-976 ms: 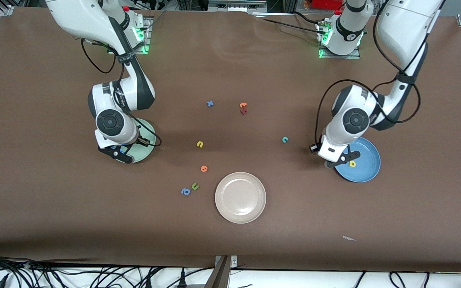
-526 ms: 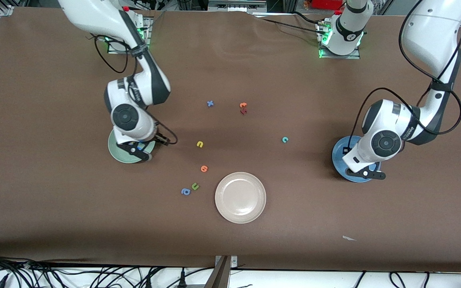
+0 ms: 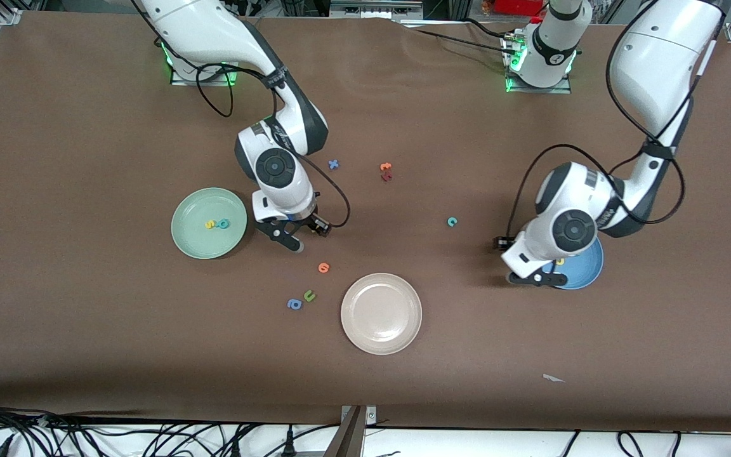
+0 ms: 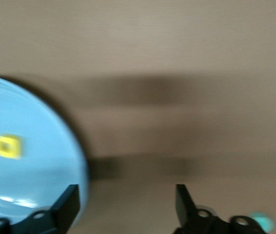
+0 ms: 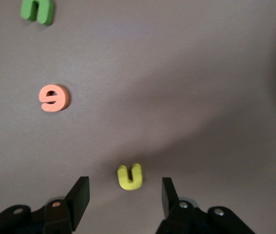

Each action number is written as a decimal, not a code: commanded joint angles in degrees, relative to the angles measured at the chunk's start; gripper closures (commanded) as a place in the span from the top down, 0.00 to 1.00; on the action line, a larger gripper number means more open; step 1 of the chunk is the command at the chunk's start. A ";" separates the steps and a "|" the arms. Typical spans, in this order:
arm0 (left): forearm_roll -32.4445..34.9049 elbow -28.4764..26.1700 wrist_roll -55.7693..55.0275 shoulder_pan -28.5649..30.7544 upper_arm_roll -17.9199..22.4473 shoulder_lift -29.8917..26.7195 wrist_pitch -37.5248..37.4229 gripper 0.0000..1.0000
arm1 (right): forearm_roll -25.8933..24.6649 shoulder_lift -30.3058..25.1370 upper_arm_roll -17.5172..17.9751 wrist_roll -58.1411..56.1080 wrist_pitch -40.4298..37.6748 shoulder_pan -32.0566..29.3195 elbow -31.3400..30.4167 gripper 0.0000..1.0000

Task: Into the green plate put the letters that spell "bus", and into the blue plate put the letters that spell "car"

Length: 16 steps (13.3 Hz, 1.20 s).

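Observation:
The green plate point(image 3: 195, 240) holds a yellow s point(image 3: 210, 224) and a teal b point(image 3: 223, 223). My right gripper point(image 3: 284, 238) point(image 5: 124, 197) is open, low over the table beside that plate. The yellow u point(image 5: 130, 176) lies just ahead of the gap between its fingers. The blue plate point(image 3: 584, 271) point(image 4: 30, 170) holds a yellow a point(image 4: 6, 146). My left gripper point(image 3: 533, 278) point(image 4: 127, 204) is open and empty over the table at that plate's rim. A teal c point(image 3: 452, 221) lies on the table between the arms.
An orange letter point(image 3: 385, 167) and a small dark one point(image 3: 386, 177) touch near the middle. A blue x point(image 3: 334, 164) lies beside them. An orange round letter point(image 3: 323, 268) point(image 5: 54, 97), a green u point(image 3: 309, 295) point(image 5: 38, 10), a blue a point(image 3: 294, 304) and a beige plate point(image 3: 381, 330) lie nearer the front camera.
My right gripper left the green plate and moved toward the middle, over the yellow u. My left gripper opened, swung across the blue plate and came back to its rim.

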 commanded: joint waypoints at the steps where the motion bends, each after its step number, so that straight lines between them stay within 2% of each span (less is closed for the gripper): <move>1: -0.59 -4.33 -6.92 -1.47 -2.26 -0.40 6.55 1.00 | -0.08 3.41 -0.09 -4.01 3.97 0.32 1.84 0.60; 5: 0.46 -13.65 -13.34 -4.38 -2.52 -3.21 17.56 1.00 | -0.08 4.12 -0.09 -4.11 4.16 1.54 1.32 0.58; 6: 1.95 -14.71 -15.96 -4.90 -2.61 -3.57 18.10 1.00 | -0.16 4.12 -0.09 -4.02 4.16 1.63 1.14 0.51; 8: 5.81 -15.69 -21.51 -6.05 -2.70 -3.66 18.72 1.00 | -0.34 4.21 -0.09 -4.11 4.08 1.64 0.96 0.27; 9: 6.27 -16.04 -22.22 -6.05 -2.96 -3.66 18.72 0.97 | -0.43 4.30 -0.09 -5.24 3.99 1.55 1.05 0.15; 10: 6.27 -16.04 -22.67 -6.05 -2.96 -3.57 18.72 0.90 | -0.34 4.12 -0.18 -6.64 3.99 1.29 1.05 0.12; 13: 6.27 -16.04 -24.51 -6.14 -2.96 -3.22 19.33 0.69 | -0.34 1.59 -2.36 -10.59 -1.09 0.67 1.40 0.12; 16: 6.27 -16.13 -25.39 -7.19 -2.87 -2.25 21.45 0.59 | 0.54 -3.51 -8.33 -24.45 -12.67 0.23 1.05 0.12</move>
